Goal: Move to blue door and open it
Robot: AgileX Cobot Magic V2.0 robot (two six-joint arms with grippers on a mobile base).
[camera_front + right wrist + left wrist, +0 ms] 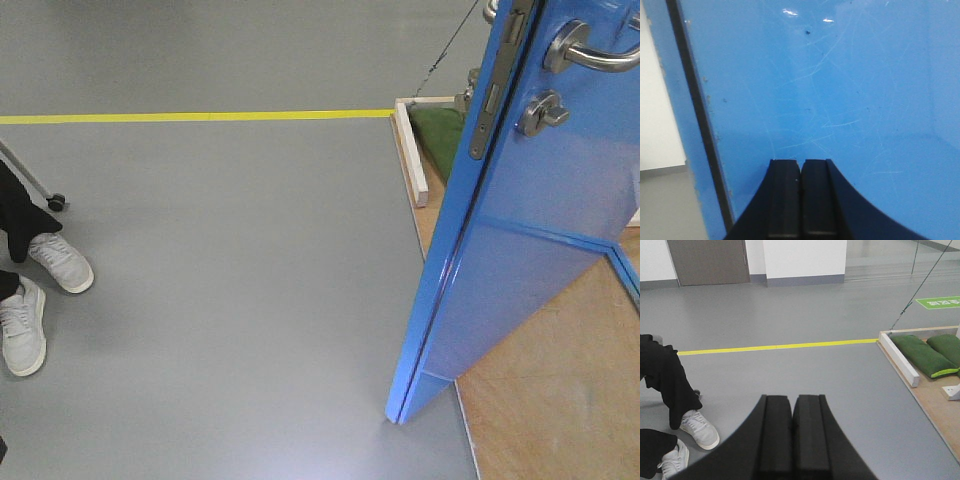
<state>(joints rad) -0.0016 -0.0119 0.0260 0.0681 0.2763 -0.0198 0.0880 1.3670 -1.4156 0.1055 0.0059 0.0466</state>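
The blue door stands ajar at the right of the front view, its free edge swung toward me, with a silver lever handle, a round thumb-turn and a metal latch plate on its edge. In the right wrist view the glossy blue door fills the frame, and my right gripper is shut, its tips very close to or touching the panel. My left gripper is shut and empty, held over the bare grey floor, away from the door.
A person's white shoes and black trousers are at the left. A yellow floor line crosses the grey floor. A wooden base with a white beam and green sandbags lies under the door.
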